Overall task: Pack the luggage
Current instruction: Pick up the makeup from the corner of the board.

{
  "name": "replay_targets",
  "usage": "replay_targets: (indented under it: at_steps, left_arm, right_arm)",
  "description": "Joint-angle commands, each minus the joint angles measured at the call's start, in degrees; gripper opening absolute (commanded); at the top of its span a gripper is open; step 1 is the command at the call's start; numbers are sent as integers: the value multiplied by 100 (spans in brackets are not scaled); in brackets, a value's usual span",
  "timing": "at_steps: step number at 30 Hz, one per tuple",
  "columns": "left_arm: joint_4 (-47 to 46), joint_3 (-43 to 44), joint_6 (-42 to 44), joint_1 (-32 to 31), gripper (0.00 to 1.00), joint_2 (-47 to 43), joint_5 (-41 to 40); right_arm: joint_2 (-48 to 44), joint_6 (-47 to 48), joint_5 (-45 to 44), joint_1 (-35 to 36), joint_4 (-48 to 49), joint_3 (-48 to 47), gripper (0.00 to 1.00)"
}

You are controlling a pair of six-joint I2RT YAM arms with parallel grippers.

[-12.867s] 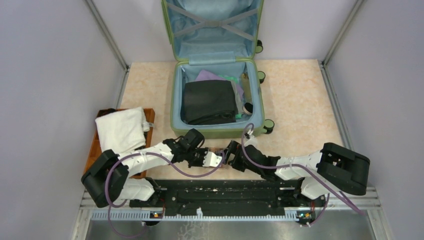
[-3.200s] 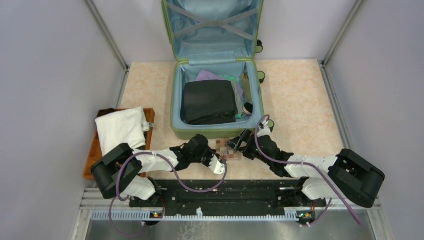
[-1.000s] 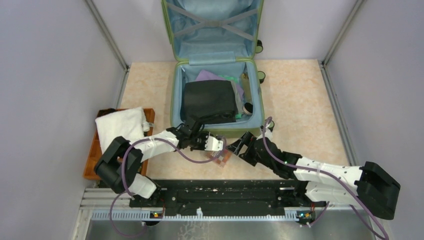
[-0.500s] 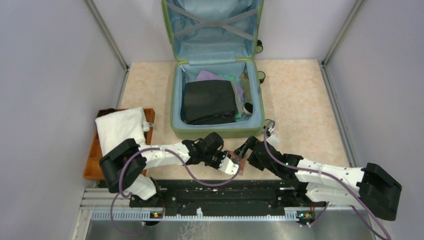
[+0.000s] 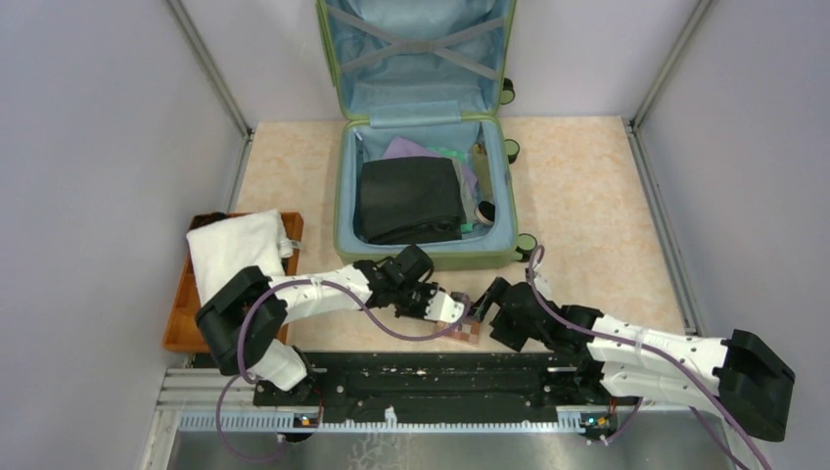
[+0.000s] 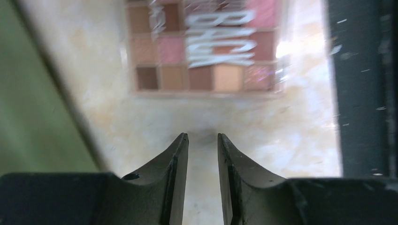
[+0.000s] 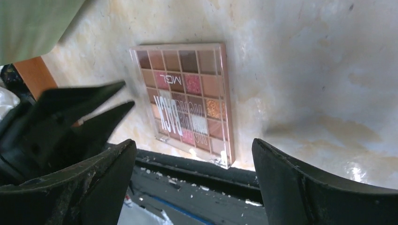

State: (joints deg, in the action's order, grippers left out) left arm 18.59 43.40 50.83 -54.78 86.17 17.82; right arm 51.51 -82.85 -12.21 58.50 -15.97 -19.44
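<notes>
The table [image 5: 587, 186] carries the open suitcase [image 5: 421, 260] at its far middle. The suitcase's base lies flat and its lid stands against the back wall, with the lid's top cut off by the picture edge. A folded black garment [image 5: 408, 199] covers most of the base. Purple cloth shows behind it, and the small things along the right wall are too small to name.

On the left, a white towel [image 5: 235, 253] hides most of a wooden tray [image 5: 180, 311].

Both arms reach to the near middle, in front of the suitcase. The right gripper [image 7: 192, 145] is spread wide and holds nothing. The left gripper [image 6: 202, 137] shows only a narrow gap between its fingers, with nothing in it.

An eyeshadow palette [image 7: 187, 98] lies flat on the table below them, one edge just beside the black rail [image 7: 187, 183]. From above it is mostly hidden by the grippers. In the left wrist view it is blurred and cut off at the top.
</notes>
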Motion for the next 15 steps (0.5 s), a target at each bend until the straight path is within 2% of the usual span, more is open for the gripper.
replay_targets:
  at_steps: [1,9,15]
  left_arm:
    - [-423,19,38,379,36,135,-213]
    - [-1126,366,-67,264,39,811,-75]
    - [-915,369,40,-3,41,914,233]
  right_arm:
    - [-97,-526,372,57,40,134,92]
    - [-296,-993,805,115,-208,396,90]
    - [-395,-1336,952,161,-226,569,90]
